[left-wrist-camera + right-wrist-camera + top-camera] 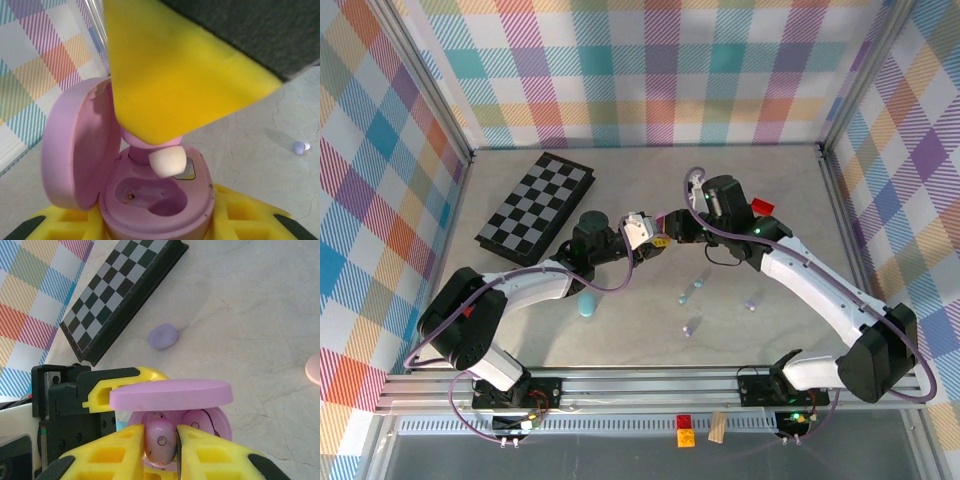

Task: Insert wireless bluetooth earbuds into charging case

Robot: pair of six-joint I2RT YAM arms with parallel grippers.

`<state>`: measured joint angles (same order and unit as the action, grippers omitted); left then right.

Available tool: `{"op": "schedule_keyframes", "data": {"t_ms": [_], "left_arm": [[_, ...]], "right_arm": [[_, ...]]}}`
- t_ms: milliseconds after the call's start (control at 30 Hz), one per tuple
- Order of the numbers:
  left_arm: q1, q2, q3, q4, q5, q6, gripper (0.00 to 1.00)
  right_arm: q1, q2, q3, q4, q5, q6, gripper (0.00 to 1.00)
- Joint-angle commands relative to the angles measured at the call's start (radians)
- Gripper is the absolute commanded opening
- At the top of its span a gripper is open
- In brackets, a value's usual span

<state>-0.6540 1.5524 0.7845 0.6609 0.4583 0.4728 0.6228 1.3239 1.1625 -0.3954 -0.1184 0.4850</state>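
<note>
My left gripper (646, 238) is shut on the base of an open pink charging case (200, 197), held above the table, its lid (75, 150) swung to the left. One socket (150, 196) is empty. My right gripper (162, 446) is shut on a pink earbud (161, 440). It holds the bud over the case, the white tip (168, 161) just above the base. The right gripper's yellow finger (170, 75) comes down from above in the left wrist view. What looks like a second pink bud (197, 424) sits in the case beside it. Both grippers meet at mid-table (660, 240).
A folded chessboard (535, 207) lies at the back left. On the table are a light blue case (587, 305), a light blue bud (688, 292), a lavender bud (752, 300), a lavender piece (692, 326), a lavender case (163, 336) and a red block (761, 207).
</note>
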Motion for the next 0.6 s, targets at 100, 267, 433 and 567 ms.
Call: {"op": "schedule_keyframes", "data": {"t_ms": [100,267,433,567], "left_arm": [[-0.012,-0.006,0.033,0.024,0.017,0.003,0.35],[-0.013,-0.007,0.035,0.025,0.009,0.0,0.35],[-0.013,-0.008,0.038,0.02,0.008,-0.003,0.35],[-0.013,-0.014,0.034,0.028,0.005,-0.009,0.35]], "right_arm": [[0.005,0.021,0.019,0.032,-0.042,-0.001,0.21],[0.005,0.029,0.019,0.039,-0.064,0.003,0.22],[0.005,0.03,0.018,0.038,-0.066,0.005,0.28],[0.005,0.017,0.018,0.03,-0.041,0.009,0.32]]}}
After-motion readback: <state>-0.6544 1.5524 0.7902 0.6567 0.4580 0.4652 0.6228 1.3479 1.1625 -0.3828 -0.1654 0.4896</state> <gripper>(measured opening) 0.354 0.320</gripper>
